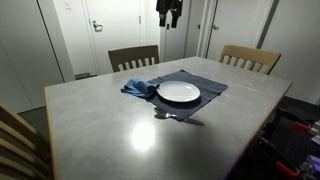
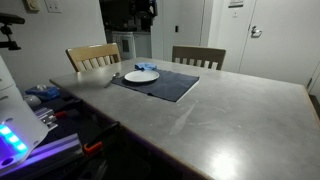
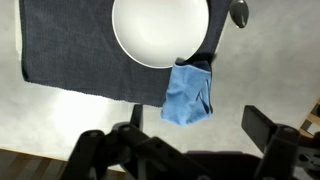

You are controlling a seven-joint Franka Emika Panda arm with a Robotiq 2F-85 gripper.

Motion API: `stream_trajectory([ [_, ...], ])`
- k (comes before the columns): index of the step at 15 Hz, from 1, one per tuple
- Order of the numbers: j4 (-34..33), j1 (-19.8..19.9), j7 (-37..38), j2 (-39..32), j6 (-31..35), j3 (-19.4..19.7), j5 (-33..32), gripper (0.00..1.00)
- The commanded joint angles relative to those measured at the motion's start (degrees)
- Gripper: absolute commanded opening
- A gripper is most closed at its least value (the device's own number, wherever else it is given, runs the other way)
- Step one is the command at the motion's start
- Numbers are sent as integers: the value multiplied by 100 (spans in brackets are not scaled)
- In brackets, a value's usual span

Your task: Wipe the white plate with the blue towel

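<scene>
A white plate [image 1: 178, 92] sits on a dark grey placemat [image 1: 208, 84] at the far side of the grey table; it also shows in the other exterior view [image 2: 141, 76] and in the wrist view [image 3: 160, 30]. A crumpled blue towel [image 1: 139, 88] lies beside the plate, touching its rim, and shows in the wrist view [image 3: 188, 95] and in an exterior view [image 2: 146, 67]. My gripper [image 1: 168, 12] hangs high above the plate and towel, open and empty. In the wrist view its fingers [image 3: 198, 128] frame the table just below the towel.
A metal spoon [image 1: 172, 116] lies at the placemat's near edge and shows in the wrist view [image 3: 238, 12]. Wooden chairs [image 1: 133, 57] [image 1: 250, 58] stand behind the table, another at the near corner [image 1: 15, 140]. Equipment [image 2: 25, 120] sits beside the table.
</scene>
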State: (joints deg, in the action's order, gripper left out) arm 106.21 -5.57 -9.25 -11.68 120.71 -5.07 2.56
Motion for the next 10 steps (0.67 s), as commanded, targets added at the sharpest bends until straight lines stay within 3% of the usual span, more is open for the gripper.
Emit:
stream_trajectory([
  [1, -885, 3, -439, -729, -252, -50, -371, 100],
  [6, -1613, 24, -967, -1414, -746, -213, -247, 100],
  [7, -1173, 22, -767, -1076, -432, -191, -246, 100],
  [10, -1413, 16, -814, -1333, -535, -218, -248, 100],
])
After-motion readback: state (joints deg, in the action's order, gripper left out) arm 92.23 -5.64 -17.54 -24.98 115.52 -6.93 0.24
